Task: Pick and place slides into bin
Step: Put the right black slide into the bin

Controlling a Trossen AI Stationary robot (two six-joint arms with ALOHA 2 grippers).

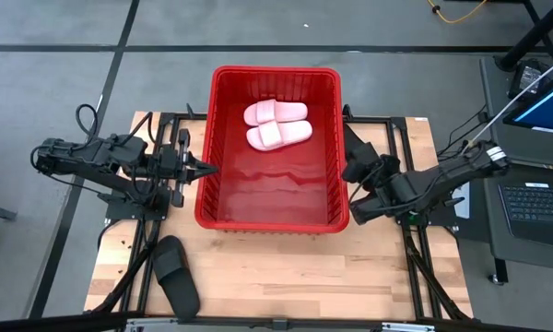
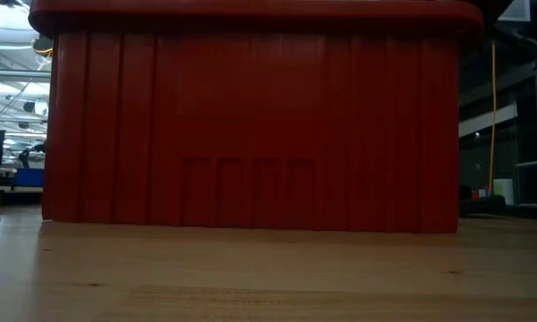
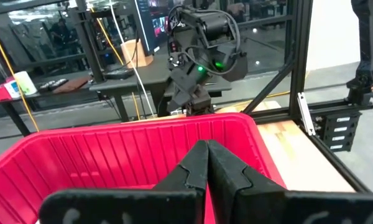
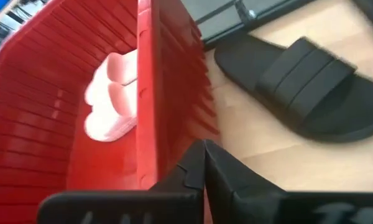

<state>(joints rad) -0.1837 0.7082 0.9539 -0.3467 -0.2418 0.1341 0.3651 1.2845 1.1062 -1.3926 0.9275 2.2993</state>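
Note:
The red bin (image 1: 275, 219) stands mid-table, its near wall (image 2: 251, 116) filling the low view. Two pale pink slides (image 1: 277, 124) lie side by side on its floor at the far end, also seen in the right wrist view (image 4: 109, 102). One black slide (image 1: 176, 275) lies on the wood near the table's front left. Another black slide (image 4: 304, 87) lies on the wood just outside the bin's right wall, partly under my right arm (image 1: 358, 152). My left gripper (image 1: 207, 169) (image 3: 206, 149) is shut, at the bin's left rim. My right gripper (image 1: 354, 219) (image 4: 204, 149) is shut, by the middle of the bin's right wall.
Black metal frame rails (image 1: 415, 258) run along both sides of the wooden table. A laptop (image 1: 539, 198) and a monitor stand off the table to the right. Bare wood (image 1: 304, 277) lies between the bin and the table's near edge.

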